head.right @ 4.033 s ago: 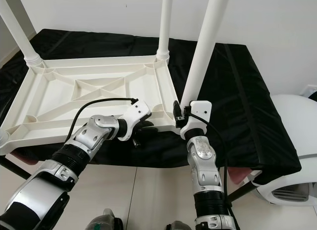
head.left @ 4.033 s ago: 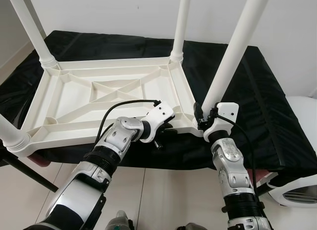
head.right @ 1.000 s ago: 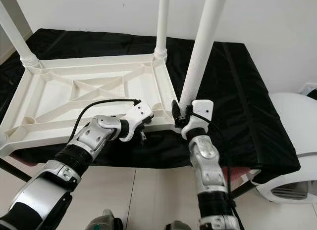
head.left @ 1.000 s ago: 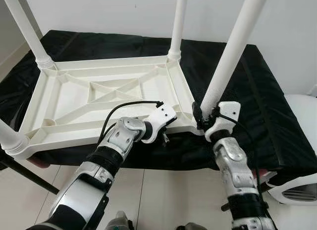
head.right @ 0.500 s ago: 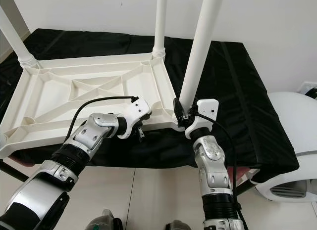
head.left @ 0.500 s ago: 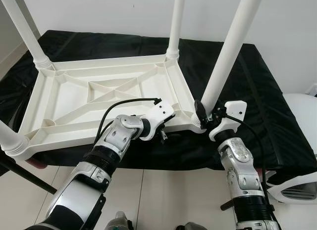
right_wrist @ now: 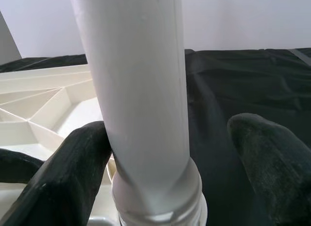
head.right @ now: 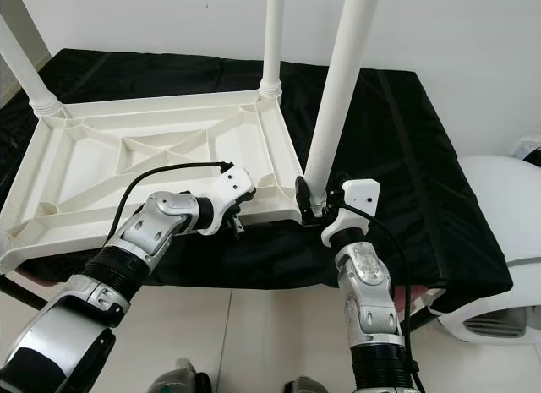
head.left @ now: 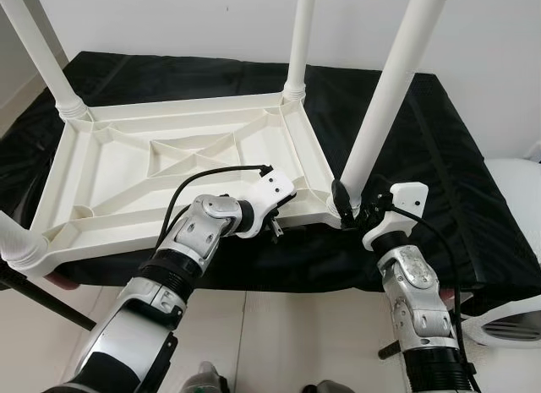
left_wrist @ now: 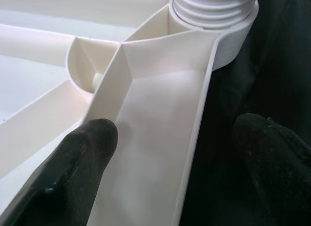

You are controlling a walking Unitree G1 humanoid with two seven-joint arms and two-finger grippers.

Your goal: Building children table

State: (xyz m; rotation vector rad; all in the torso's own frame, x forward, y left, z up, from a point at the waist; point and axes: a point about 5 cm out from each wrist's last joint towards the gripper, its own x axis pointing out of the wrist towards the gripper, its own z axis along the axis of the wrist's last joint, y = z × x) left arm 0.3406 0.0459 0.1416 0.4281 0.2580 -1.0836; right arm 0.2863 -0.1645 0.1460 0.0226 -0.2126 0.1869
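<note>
A white plastic children's table lies upside down on a black cloth, its legs pointing up. My right gripper sits at the base of the near right leg. In the right wrist view the leg stands between the open fingers; one finger touches it and the other is apart. My left gripper is at the table's near rim, just left of that leg. It is open, one finger inside the rim and the other outside over the cloth.
A white rounded appliance stands on the floor at the right. A black metal bar slants under the cloth's near left corner. A white wall runs close behind. Tiled floor lies below the near edge.
My right wrist has swung to the right around the near right leg's base, its fingers staying there. My left gripper has stayed at the near rim.
</note>
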